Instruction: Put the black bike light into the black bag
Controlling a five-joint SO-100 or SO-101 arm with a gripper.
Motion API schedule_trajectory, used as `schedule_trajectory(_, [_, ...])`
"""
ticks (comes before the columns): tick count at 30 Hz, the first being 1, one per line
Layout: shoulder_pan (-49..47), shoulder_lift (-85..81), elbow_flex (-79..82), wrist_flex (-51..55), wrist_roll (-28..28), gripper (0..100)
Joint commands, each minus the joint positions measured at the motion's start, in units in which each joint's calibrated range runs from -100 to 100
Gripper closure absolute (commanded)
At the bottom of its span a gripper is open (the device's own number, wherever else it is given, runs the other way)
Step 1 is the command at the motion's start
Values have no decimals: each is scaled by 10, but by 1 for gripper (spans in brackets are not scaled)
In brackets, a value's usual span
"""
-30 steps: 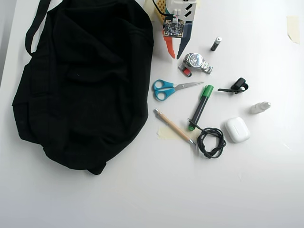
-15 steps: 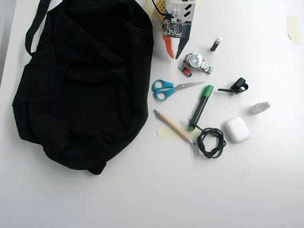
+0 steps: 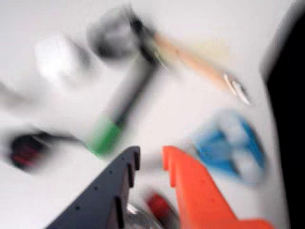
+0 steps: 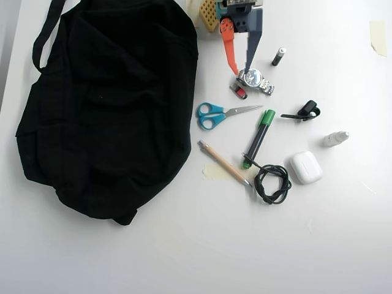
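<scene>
1. Bike light [image 4: 304, 112], black with its thin strap tail, lies on the white table [image 4: 184, 245] in the overhead view, right of the green-capped marker [image 4: 259, 138] and well apart from the black bag [image 4: 110, 104] sprawled at left.
2. Same view: the gripper [image 4: 240, 69] hangs by the silver watch [image 4: 254, 79], orange and dark fingers parted narrowly, holding nothing. Blue scissors [image 4: 214, 115], a pencil [image 4: 223, 163], a coiled cable [image 4: 272, 182] and a white earbud case [image 4: 305, 167] lie around. No writing is legible.
3. Wrist view, heavily blurred: the gripper [image 3: 150, 160] shows a slim gap above the scissors [image 3: 231, 148] and marker [image 3: 121, 114]; the bag's edge [image 3: 288, 119] is at right. The dark blur at left is the bike light.
</scene>
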Motion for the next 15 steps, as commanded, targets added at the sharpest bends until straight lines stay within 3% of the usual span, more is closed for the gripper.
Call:
schedule_trajectory(1, [-33,41,-73,-37,-1,93])
schedule_trajectory(15, [-39,543,-505,-74,5,93])
